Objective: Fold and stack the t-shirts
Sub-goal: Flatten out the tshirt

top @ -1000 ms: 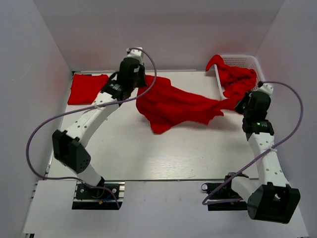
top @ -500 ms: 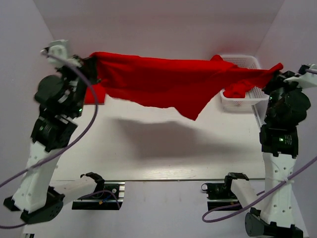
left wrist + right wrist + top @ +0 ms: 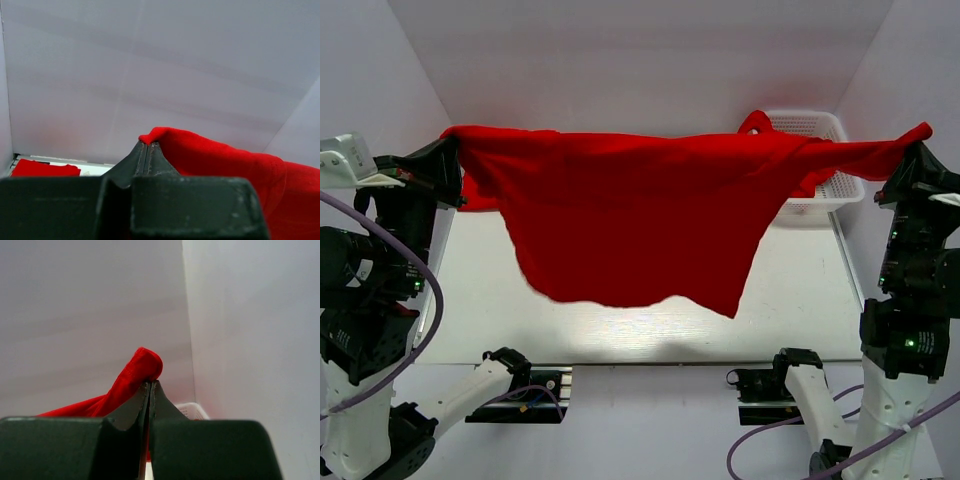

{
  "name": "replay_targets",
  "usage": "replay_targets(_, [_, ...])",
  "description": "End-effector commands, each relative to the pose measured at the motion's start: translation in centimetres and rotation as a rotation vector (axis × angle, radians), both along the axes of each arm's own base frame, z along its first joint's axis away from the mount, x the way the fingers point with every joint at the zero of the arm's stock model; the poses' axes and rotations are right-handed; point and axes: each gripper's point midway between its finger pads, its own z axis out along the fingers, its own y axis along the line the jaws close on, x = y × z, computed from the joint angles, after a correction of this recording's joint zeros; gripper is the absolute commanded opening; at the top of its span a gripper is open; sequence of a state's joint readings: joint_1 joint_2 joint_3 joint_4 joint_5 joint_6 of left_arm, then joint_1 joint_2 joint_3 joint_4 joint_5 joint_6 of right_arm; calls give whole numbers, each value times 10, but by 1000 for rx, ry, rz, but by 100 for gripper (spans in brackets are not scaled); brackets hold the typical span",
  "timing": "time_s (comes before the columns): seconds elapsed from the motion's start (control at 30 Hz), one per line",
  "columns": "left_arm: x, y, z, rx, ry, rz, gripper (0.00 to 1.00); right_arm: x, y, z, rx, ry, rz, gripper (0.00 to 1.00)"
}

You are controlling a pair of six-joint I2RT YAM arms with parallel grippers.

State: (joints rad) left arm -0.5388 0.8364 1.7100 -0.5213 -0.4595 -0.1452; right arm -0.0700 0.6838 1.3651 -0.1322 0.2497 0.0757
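Both arms are way higher now. Left gripper (image 3: 450, 150) is clamped on one corner of the red t-shirt (image 3: 630, 220), which hangs stretched above the white table (image 3: 480, 290). Right gripper (image 3: 918, 148) pinches the other end near the basket (image 3: 825, 125). Plain white walls (image 3: 620, 60) all around.

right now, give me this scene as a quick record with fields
held item: red t-shirt, stretched wide in the air, lower edge hanging over the table
left jaws: shut on the shirt's left end
right jaws: shut on the shirt's right end
stack: folded red shirt lying flat at the table's far left
container: white basket at far right, partly behind the held shirt
stage: shirt spread out, not yet folded
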Motion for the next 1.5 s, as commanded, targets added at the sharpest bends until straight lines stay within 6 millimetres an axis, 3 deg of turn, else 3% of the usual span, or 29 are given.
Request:
replay_targets(0.0, [-3, 13, 2, 2, -7, 59, 0, -4, -3, 2, -1, -6, -17, 0])
replay_targets(0.13, [47, -5, -32, 14, 90, 115, 0, 44, 12, -39, 22, 108, 92, 0])
replay_targets(0.2, [79, -16, -66, 49, 181, 158, 0, 86, 19, -86, 65, 228, 154, 0])
replay_targets(0.23, [110, -32, -99, 79, 269, 178, 0, 98, 23, -100, 74, 262, 184, 0])
replay_targets(0.27, [128, -34, -118, 87, 319, 211, 0, 113, 29, -140, 102, 343, 220, 0])
replay_targets(0.3, [144, -41, -138, 119, 370, 229, 0, 129, 30, -154, 116, 361, 234, 0])
replay_targets(0.33, [162, -48, -162, 131, 428, 237, 0, 145, 33, -197, 158, 455, 255, 0])
replay_targets(0.37, [195, -63, -202, 191, 517, 233, 0, 160, 45, -225, 171, 499, 326, 0])
replay_targets(0.43, [229, -75, -249, 210, 619, 232, 0, 178, 49, -277, 213, 611, 352, 0])
replay_targets(0.47, [244, -80, -271, 226, 670, 230, 10, 188, 59, -307, 227, 692, 407, 7])
replay_targets(0.5, [273, -88, -329, 282, 794, 201, 42, 190, 59, -328, 248, 746, 405, 23])
replay_targets(0.53, [292, -93, -332, 266, 805, 197, 63, 191, 59, -344, 254, 799, 404, 30])
replay_targets(0.57, [300, -94, -356, 291, 884, 192, 83, 199, 58, -382, 271, 903, 394, 38])
replay_targets(0.6, [312, -95, -373, 286, 940, 172, 99, 207, 54, -379, 241, 916, 386, 49])
replay_targets(0.63, [337, -109, -389, 296, 969, 153, 99, 201, 55, -405, 255, 1023, 380, 58])
replay_targets(0.7, [346, -114, -404, 300, 1034, 122, 99, 210, 56, -405, 220, 1053, 387, 78])
replay_targets(0.73, [356, -120, -394, 286, 1008, 109, 99, 210, 59, -409, 214, 1064, 405, 90])
replay_targets(0.87, [354, -129, -409, 264, 1010, 27, 99, 210, 87, -401, 141, 1030, 551, 90])
replay_targets(0.97, [332, -130, -410, 243, 1012, -15, 99, 207, 108, -400, 88, 1028, 641, 90])
replay_targets(1.0, [317, -127, -432, 243, 1063, -24, 99, 207, 112, -406, 84, 1047, 659, 90])
replay_targets(1.07, [296, -133, -423, 207, 1056, -72, 99, 206, 137, -412, 53, 1064, 738, 90])
replay_targets(1.1, [275, -129, -450, 197, 1128, -72, 99, 208, 143, -417, 50, 1084, 754, 90])
replay_targets(1.17, [248, -130, -452, 170, 1154, -101, 99, 213, 157, -421, 34, 1111, 785, 90])
replay_targets(1.23, [207, -122, -486, 137, 1266, -104, 99, 215, 173, -438, 18, 1157, 822, 90])
replay_targets(1.3, [167, -121, -509, 111, 1349, -134, 99, 226, 183, -429, -3, 1139, 842, 90])
replay_targets(1.33, [155, -126, -515, 72, 1372, -174, 99, 225, 195, -449, -6, 1189, 870, 90])
replay_targets(1.37, [132, -121, -534, 62, 1428, -174, 99, 235, 202, -439, -18, 1163, 878, 90])
replay_targets(1.43, [115, -124, -537, 7, 1447, -203, 99, 236, 213, -467, -5, 1235, 902, 90])
replay_targets(1.47, [102, -120, -549, 0, 1480, -189, 99, 246, 222, -456, -22, 1211, 914, 90])
